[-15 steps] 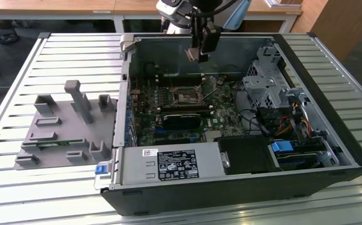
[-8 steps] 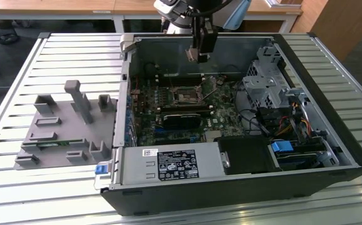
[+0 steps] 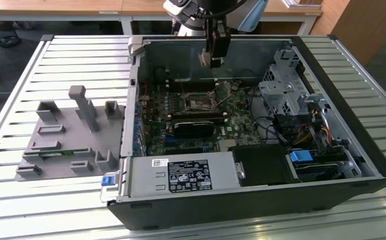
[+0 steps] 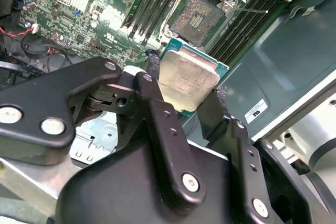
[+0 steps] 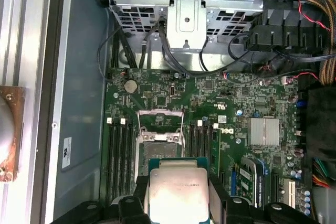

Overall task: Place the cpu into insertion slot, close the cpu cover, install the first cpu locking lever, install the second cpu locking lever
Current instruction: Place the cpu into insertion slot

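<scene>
Tan-silver metal: we see the cpu [image 4: 189, 80] pinched between the fingers of the gripper [image 4: 185, 81], hanging clear above the board [image 4: 105, 30]. In the exterior view, the slot [image 3: 200, 101] lies uncovered at six o'clock from the gripper.

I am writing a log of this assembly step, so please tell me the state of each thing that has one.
fingers: shut on the cpu.
cpu: held in the air, not yet seated.
insertion slot: empty, dark centre exposed.
cpu cover: appears lifted open, off the insertion slot.
computer case: lying flat, side open.
</scene>
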Available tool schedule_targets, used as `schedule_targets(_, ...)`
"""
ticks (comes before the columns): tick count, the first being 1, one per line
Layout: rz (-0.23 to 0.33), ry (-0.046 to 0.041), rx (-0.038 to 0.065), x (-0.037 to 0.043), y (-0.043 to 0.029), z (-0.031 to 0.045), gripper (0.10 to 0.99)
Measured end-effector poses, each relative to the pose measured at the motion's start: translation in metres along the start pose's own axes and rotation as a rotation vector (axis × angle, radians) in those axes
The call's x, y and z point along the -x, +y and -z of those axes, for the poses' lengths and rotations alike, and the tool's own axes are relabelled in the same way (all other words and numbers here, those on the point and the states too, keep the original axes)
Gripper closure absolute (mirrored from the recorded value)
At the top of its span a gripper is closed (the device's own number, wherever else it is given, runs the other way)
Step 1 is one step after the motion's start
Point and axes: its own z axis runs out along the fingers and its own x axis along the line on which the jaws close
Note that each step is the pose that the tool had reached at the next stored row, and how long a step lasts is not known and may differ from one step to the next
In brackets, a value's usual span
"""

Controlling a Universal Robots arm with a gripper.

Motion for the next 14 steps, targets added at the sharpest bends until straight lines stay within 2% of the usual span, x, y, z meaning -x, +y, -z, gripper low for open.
schedule_targets(14, -0.012, -0.0011, 0.0, -0.0001, -0.0003, -0.0042, 0.549)
